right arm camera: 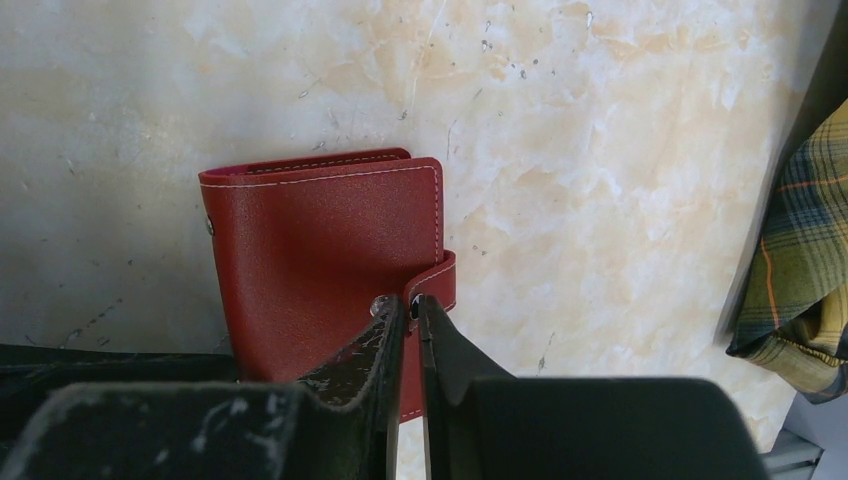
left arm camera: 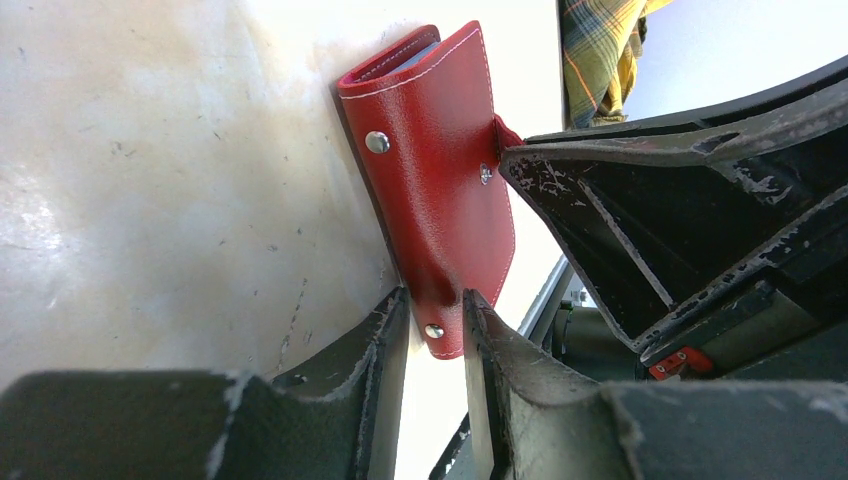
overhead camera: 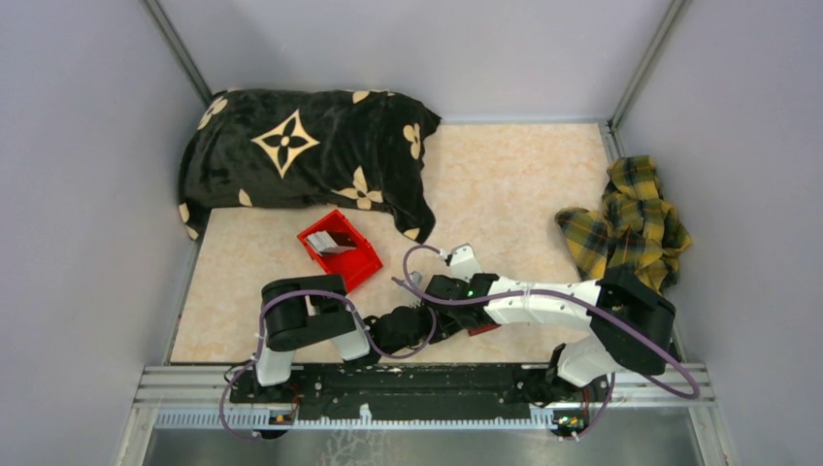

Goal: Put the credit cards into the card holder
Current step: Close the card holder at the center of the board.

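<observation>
At the desk's (overhead camera: 505, 184) near edge, the left hand (left arm camera: 437, 318) clamps the folded red card holder (left arm camera: 430, 170) by one end, while the right hand (right arm camera: 412, 312) pinches its snap tab. Farther back, left of centre, the cards (overhead camera: 333, 243) lie in a red bin (overhead camera: 361, 264). Beyond, a black pillow (overhead camera: 291, 155) sits far left and a plaid cloth (overhead camera: 631, 218) sits right.
</observation>
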Motion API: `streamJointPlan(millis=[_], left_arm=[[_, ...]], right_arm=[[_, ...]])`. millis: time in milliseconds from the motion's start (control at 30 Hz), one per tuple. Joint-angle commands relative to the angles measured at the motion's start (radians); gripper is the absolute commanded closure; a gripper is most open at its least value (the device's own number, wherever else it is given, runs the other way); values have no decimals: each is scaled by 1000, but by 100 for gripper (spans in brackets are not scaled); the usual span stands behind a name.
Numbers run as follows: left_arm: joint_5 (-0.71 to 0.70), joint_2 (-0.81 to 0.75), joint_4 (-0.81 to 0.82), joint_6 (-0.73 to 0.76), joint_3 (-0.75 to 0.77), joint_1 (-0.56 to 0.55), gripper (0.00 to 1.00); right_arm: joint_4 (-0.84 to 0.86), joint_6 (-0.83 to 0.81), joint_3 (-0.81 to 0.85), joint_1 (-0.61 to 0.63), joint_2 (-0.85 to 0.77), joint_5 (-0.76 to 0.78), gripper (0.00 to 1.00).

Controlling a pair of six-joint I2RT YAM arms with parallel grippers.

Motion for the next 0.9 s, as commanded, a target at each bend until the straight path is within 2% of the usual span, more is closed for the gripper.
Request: streamJointPlan(millis=[0,567,867], left_arm=[[26,57,-185,40,-21,-8,65],[28,65,-188,46,-9,-8,65],[28,69,-183,46,-6,-8,65]], right_arm=[[5,-7,31,-8,-13,20,91],[16,-14,15,-9,-44,15,100],[23,-23,5,-7,-39,-22,100]])
